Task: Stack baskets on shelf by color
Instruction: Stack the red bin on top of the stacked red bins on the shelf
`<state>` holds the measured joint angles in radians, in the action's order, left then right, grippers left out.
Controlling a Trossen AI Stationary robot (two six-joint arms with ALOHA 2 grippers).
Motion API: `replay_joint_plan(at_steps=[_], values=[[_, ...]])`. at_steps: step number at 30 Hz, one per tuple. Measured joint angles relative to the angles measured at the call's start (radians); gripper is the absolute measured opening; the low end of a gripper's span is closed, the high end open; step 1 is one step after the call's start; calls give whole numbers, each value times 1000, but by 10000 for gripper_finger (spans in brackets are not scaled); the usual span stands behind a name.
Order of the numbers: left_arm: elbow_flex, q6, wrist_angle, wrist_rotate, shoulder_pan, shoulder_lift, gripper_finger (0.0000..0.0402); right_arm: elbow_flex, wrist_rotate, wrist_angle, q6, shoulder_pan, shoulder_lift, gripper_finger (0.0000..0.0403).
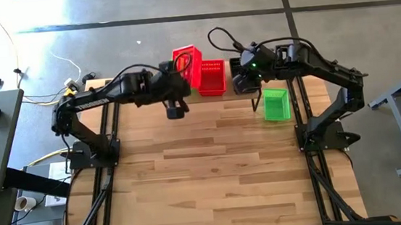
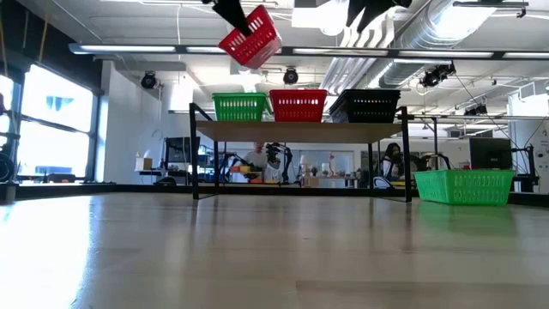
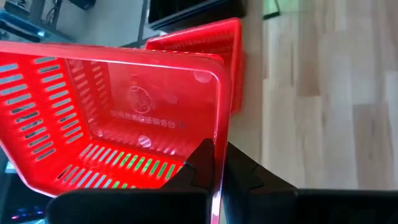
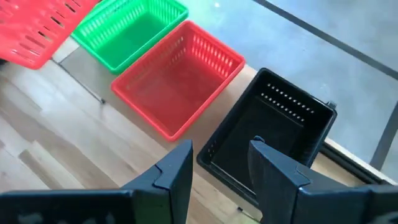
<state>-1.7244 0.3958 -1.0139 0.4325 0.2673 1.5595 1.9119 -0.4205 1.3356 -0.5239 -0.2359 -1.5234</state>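
Currently the left end effector (image 3: 214, 177) is clamped on the rim wall of a red basket (image 2: 250, 38), carrying it tilted, high above the shelf (image 2: 300, 130). Gripping one wall leaves the open mouth free, presumably so it can nest into the red basket on the shelf (image 2: 298, 105), which sits below and just beyond the fingers. A green one (image 2: 239, 106) and a black one (image 2: 366, 106) flank it, one colour per slot. The right end effector (image 4: 221, 162) hovers over the black basket with jaws part open and nothing held, likely just released. Another green basket (image 2: 464, 185) waits on the counter (image 2: 257, 249), beside the right arm.
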Motion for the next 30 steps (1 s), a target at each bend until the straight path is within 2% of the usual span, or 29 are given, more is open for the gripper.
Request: replay_joint_plan(at_steps=[6, 10, 13, 16, 24, 30], values=[[-15, 49, 6, 0, 25, -1, 0, 0, -1, -93, -84, -6, 0, 140], [-15, 53, -62, 7, 25, 0, 0, 0, 3, -245, -104, -6, -8, 140], [-14, 46, -118, 49, 12, 0, 0, 0, 12, -352, -100, -6, -27, 140], [-14, 38, -154, 101, -10, 0, 0, 0, 38, -422, -87, -4, -50, 140], [-14, 52, -247, 137, -98, 0, 0, 0, 181, -537, -157, 10, -110, 140], [-14, 53, -313, 237, -176, 0, 0, 0, 190, -551, -212, 60, -137, 140]])
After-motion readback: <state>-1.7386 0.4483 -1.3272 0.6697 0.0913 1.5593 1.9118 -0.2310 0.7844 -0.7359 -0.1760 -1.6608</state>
